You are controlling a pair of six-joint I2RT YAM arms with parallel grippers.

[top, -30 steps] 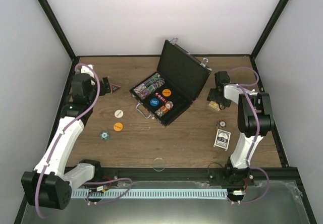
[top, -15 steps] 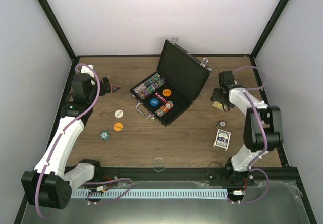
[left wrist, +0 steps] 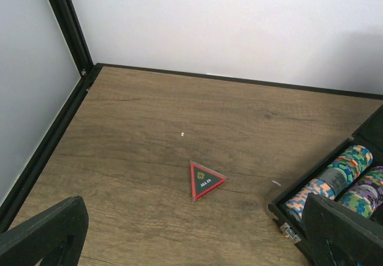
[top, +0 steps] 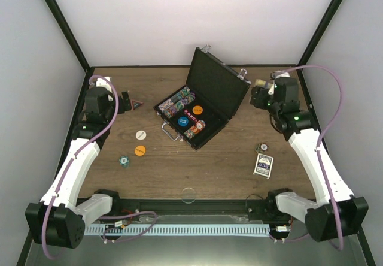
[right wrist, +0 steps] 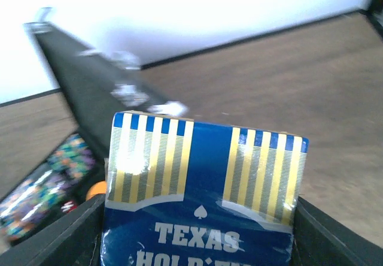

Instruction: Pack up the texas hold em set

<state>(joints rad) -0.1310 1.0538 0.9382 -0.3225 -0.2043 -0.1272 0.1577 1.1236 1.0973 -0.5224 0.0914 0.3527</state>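
Note:
The black case (top: 209,122) lies open mid-table, lid (top: 219,88) raised, with rows of multicoloured chips (top: 178,102), an orange button (top: 198,109) and a blue button (top: 183,121) inside. My right gripper (top: 261,93) hangs right of the lid, shut on a blue and yellow striped "Texas Hold'em" card box (right wrist: 203,182) that fills the space between its fingers (right wrist: 72,236). My left gripper (left wrist: 197,242) stands open over the far left of the table, just short of a red and green triangular "ALL IN" marker (left wrist: 205,180). The case corner and chips (left wrist: 335,179) show at its right.
Loose on the wood are a white button (top: 140,134), an orange button (top: 139,150), a green chip (top: 124,160), a blue-backed card deck (top: 263,165), a small chip (top: 262,147) and a clear disc (top: 188,194). Black frame posts and white walls surround the table.
The right arm has lifted the card box off the table and carried it up and back, level with the case lid. The left arm has not moved.

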